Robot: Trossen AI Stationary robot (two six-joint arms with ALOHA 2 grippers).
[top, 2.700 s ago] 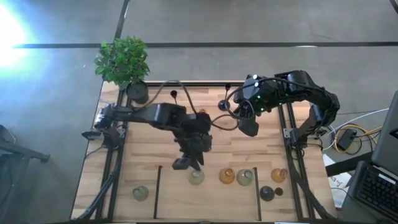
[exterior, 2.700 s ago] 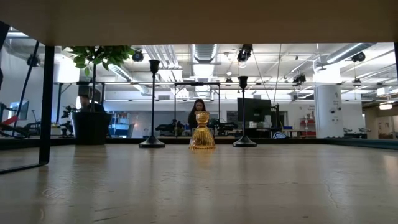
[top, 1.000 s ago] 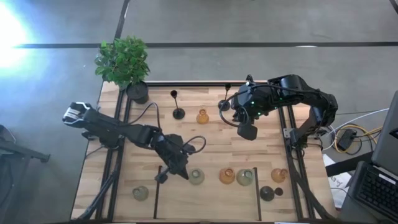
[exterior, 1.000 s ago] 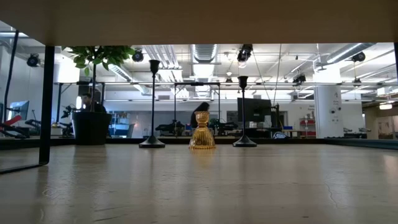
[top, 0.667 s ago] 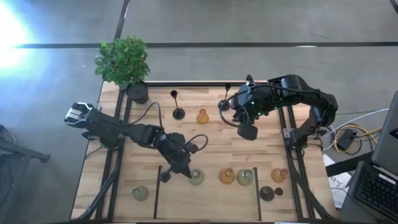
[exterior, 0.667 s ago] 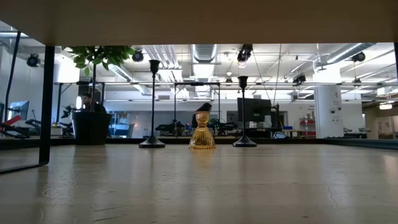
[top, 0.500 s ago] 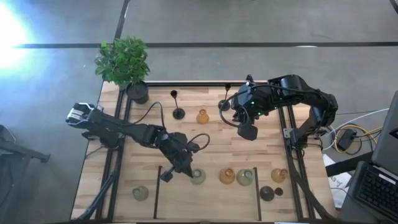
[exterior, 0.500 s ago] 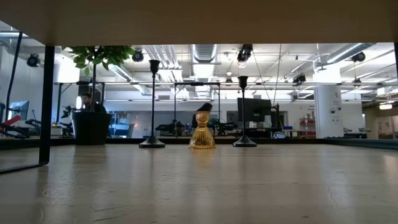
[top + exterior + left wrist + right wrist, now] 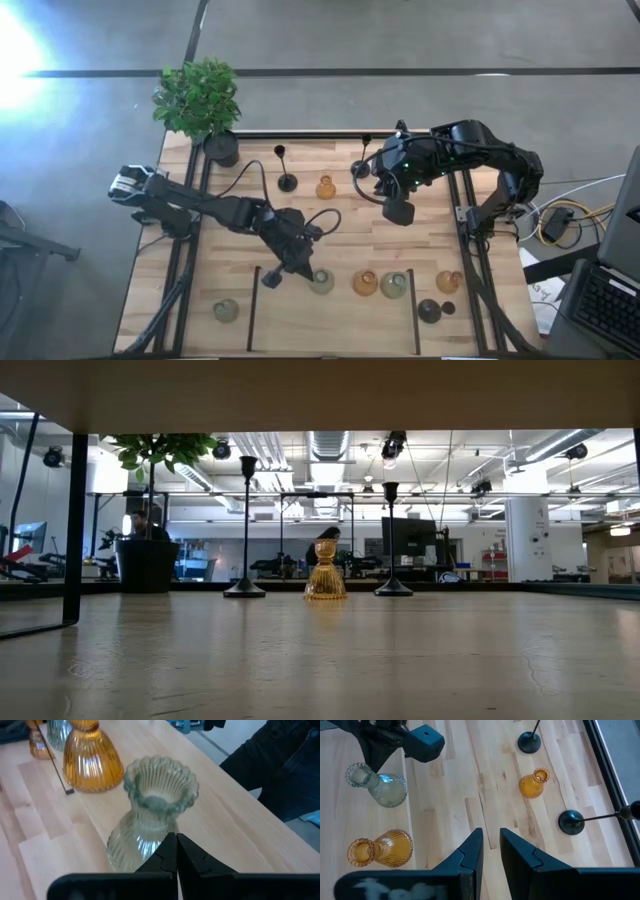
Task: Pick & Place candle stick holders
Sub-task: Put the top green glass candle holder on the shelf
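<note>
A pale greenish ribbed glass holder [image 9: 321,282] stands on its base in the near row; it also shows in the left wrist view [image 9: 150,820]. My left gripper [image 9: 307,272] is shut, with its fingertips [image 9: 176,840] low at that holder's bulbous body, on its left side. My right gripper [image 9: 399,212] is open and empty, hovering above the table's right middle. An amber holder [image 9: 325,187] and two black thin-stemmed holders [image 9: 287,182] [image 9: 359,168] stand at the far side. More amber [image 9: 364,283], pale [image 9: 393,285] and dark [image 9: 429,311] holders stand along the near row. My left gripper's shut fingertips stand against the lower bulb [image 9: 131,851] of the pale greenish holder, coming at it low from the table's left. I cannot tell whether they touch it. The holder stands upright on a raised shelf over the table.
A black pot with a leafy plant [image 9: 221,148] stands at the far left corner. Another pale holder [image 9: 226,311] stands near left. Black lines [image 9: 250,308] [image 9: 412,308] mark off the near strip. Someone's dark clothing [image 9: 280,765] shows beyond the near edge.
My left gripper has come down, closing in on the pale greenish holder in the near row. My right arm has kept still.
</note>
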